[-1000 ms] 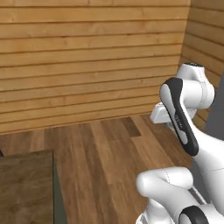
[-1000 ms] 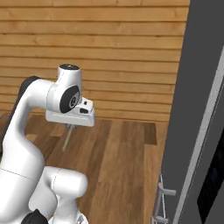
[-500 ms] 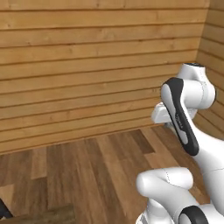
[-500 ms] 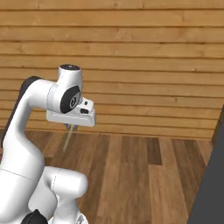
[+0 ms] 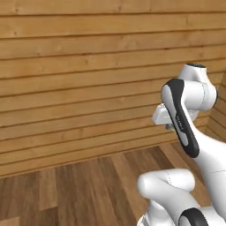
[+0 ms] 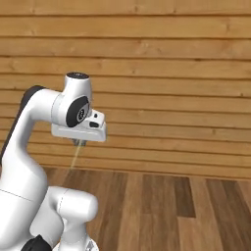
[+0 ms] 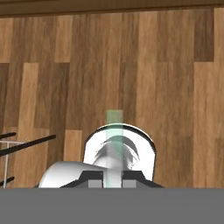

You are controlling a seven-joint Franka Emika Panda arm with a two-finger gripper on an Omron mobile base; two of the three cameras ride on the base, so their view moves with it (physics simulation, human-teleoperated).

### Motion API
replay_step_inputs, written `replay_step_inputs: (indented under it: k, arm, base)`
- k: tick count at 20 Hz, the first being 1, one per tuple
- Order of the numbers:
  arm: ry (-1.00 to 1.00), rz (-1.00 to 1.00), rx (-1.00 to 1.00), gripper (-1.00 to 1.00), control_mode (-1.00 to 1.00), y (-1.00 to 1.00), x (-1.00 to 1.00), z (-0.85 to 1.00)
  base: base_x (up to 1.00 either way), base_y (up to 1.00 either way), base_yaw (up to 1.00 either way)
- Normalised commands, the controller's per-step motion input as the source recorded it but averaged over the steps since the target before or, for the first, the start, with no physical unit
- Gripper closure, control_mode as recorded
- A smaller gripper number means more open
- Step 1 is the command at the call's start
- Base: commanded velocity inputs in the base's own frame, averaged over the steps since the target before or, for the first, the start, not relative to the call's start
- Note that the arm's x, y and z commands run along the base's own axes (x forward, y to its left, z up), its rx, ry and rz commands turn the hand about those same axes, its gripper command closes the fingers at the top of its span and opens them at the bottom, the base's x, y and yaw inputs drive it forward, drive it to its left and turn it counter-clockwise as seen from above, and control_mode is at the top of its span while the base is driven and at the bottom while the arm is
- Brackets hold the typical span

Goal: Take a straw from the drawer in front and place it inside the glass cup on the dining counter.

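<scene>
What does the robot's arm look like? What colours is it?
The arm is smooth, shiny white, made of fat rounded tubes. Its joints are dark: a black band curves along one segment, and a round dark disc sits on the side of the wrist. The hand is a flat white block with a small black box on top. No loose cables show.

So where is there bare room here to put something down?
Only the wood floor: a wide bare patch between the plank wall and the robot's base. It is crowded near the arm, where the claw hangs shut on the straw.
</scene>
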Motion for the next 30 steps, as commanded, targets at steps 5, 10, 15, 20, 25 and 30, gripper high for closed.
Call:
replay_step_inputs:
  k: [5, 10, 15, 20, 25, 30]
  arm:
    - [0.0, 0.0, 0.0, 1.0, 1.0, 0.0, 0.0, 0.0]
    - [0.0, 0.0, 0.0, 1.0, 1.0, 0.0, 0.0, 0.0]
    - [0.0, 0.0, 0.0, 1.0, 1.0, 0.0, 0.0, 0.0]
    - [0.0, 0.0, 0.0, 1.0, 1.0, 0.0, 0.0, 0.0]
    - [0.0, 0.0, 0.0, 1.0, 1.0, 0.0, 0.0, 0.0]
    - [0.0, 0.0, 0.0, 1.0, 1.0, 0.0, 0.0, 0.0]
  base:
    - [1.0, 0.0, 0.13]
    - [1.0, 0.0, 0.33]
    - [1.0, 0.0, 0.58]
    - [0.84, 0.0, 0.73]
    - [0.74, -0.01, 0.81]
    - [0.62, 0.0, 0.85]
